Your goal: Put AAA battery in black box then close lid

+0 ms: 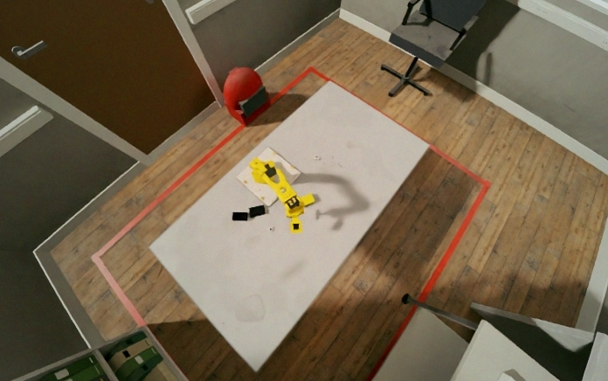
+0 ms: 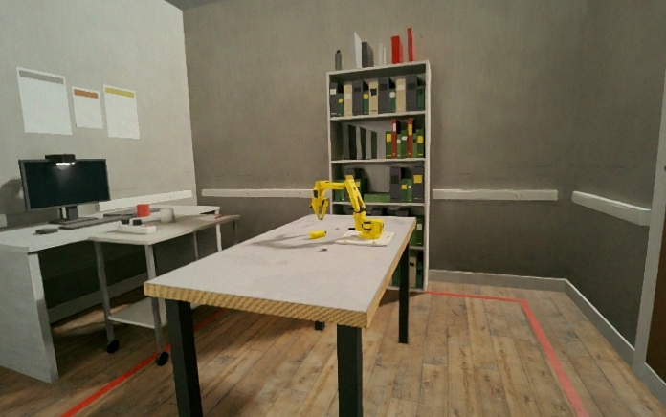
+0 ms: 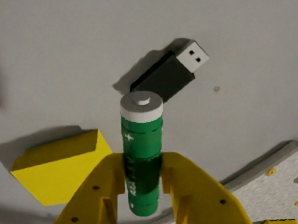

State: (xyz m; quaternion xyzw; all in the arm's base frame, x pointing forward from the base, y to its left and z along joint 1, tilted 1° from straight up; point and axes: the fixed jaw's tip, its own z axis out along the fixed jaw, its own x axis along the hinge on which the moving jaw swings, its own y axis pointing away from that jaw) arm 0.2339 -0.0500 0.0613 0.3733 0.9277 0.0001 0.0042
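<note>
My gripper (image 3: pixel 141 171) (image 1: pixel 295 226) (image 2: pixel 319 211) is shut on the AAA battery (image 3: pixel 140 132), a green cell with a white top that stands upright between the yellow fingers. The gripper hangs well above the table (image 1: pixel 358 148). Two black pieces, the box and its lid, lie side by side to the left of the gripper: one piece (image 1: pixel 239 216) and the other piece (image 1: pixel 256 211). I cannot tell which is which. Neither shows in the wrist view.
A yellow block (image 1: pixel 308 198) (image 2: pixel 317 233) (image 3: pixel 60 165) lies under the arm. A black USB stick (image 3: pixel 169 72) lies just beyond the battery. The arm's base stands on a white mat (image 1: pixel 251 179) (image 2: pixel 381 248). A tiny white bit (image 1: pixel 271 228) lies near the black pieces.
</note>
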